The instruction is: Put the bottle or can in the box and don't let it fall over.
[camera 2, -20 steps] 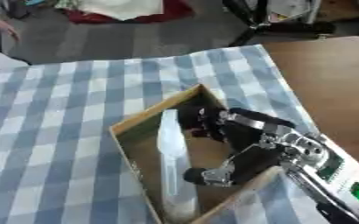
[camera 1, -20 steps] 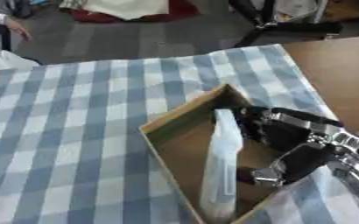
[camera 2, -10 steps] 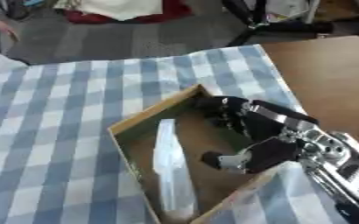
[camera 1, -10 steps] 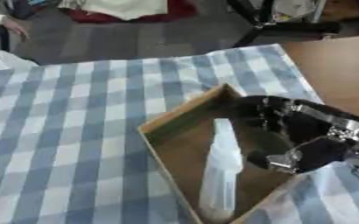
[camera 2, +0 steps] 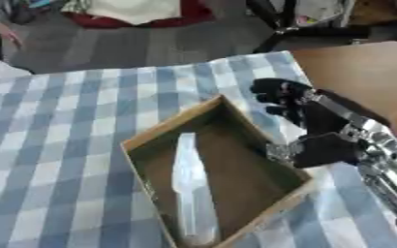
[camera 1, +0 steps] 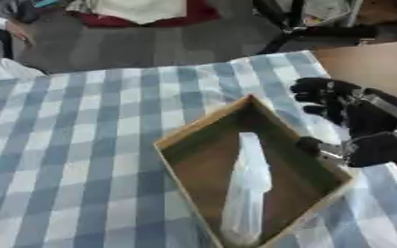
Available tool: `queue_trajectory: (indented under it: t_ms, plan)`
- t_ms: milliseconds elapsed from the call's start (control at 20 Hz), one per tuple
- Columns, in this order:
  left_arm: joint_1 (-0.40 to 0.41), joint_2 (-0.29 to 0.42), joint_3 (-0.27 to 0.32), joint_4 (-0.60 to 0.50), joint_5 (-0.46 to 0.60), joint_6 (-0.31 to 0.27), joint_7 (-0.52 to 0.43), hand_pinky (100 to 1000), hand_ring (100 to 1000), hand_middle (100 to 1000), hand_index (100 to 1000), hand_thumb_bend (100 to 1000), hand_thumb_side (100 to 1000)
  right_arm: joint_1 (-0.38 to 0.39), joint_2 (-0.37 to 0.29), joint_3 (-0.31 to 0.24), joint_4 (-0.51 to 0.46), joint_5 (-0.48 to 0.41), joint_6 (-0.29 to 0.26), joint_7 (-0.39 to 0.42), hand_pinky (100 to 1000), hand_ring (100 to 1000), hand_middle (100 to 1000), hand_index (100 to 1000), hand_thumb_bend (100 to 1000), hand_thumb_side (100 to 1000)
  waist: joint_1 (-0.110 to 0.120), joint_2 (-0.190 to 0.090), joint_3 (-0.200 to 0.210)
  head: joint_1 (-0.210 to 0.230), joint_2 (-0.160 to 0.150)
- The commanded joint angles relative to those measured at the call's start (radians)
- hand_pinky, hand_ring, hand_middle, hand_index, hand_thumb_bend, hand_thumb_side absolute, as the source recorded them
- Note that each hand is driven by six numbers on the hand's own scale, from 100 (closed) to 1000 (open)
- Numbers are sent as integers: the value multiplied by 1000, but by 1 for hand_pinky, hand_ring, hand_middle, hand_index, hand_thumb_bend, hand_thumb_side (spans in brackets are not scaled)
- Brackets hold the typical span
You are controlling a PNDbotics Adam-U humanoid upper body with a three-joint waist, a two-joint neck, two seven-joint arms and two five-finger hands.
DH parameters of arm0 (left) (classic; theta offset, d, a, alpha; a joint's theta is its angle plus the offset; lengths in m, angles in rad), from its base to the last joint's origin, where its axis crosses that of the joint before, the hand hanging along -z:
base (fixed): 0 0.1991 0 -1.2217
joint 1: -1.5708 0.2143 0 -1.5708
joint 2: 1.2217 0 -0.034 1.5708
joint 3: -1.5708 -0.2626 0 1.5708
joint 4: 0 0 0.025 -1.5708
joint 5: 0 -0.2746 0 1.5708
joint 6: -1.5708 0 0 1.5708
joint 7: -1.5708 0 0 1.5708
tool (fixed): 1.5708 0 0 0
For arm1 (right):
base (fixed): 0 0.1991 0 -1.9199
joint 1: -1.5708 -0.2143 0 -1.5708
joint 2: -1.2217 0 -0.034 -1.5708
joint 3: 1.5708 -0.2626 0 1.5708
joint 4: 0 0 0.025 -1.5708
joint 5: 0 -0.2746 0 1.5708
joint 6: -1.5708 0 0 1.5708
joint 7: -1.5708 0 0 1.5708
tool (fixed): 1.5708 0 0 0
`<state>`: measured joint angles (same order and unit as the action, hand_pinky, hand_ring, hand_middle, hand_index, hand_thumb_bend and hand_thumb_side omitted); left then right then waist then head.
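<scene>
While standing inside the box [camera 1: 204,140], clear bottle [camera 1: 246,189] apart from right hand [camera 2: 308,127], fingers [camera 2: 274,92] spread, empty.

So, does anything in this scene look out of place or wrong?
No. The clear plastic bottle stands upright inside the cardboard box, as the task wants. The right hand is open beside the box's right wall, apart from the bottle. Nothing looks spilled or damaged.
</scene>
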<state>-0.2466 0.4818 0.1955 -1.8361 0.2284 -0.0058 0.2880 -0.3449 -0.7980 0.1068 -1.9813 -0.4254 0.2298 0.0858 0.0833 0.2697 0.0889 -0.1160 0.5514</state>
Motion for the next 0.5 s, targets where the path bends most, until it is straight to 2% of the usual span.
queue_trajectory:
  t_ms: [50, 250, 500]
  plan:
    - [-2, 30, 19, -9, -6, -2, 6, 1000, 848, 801, 797, 436, 565, -19, -29, -41, -19, 7, 0, -56, 1000, 1000, 943, 947, 423, 100, -3, -12, 1, 6, -3]
    - [-2, 29, 19, -9, -5, -2, 7, 1000, 848, 798, 796, 435, 566, -25, -23, -61, -12, 6, 12, -115, 1000, 1000, 944, 951, 412, 100, -2, -11, 3, 12, 3]
    - [0, 27, 20, -8, -5, -2, 9, 1000, 848, 797, 797, 437, 565, -27, -13, -77, -1, -4, 13, -192, 1000, 986, 913, 934, 413, 100, 1, -10, 8, 29, 28]
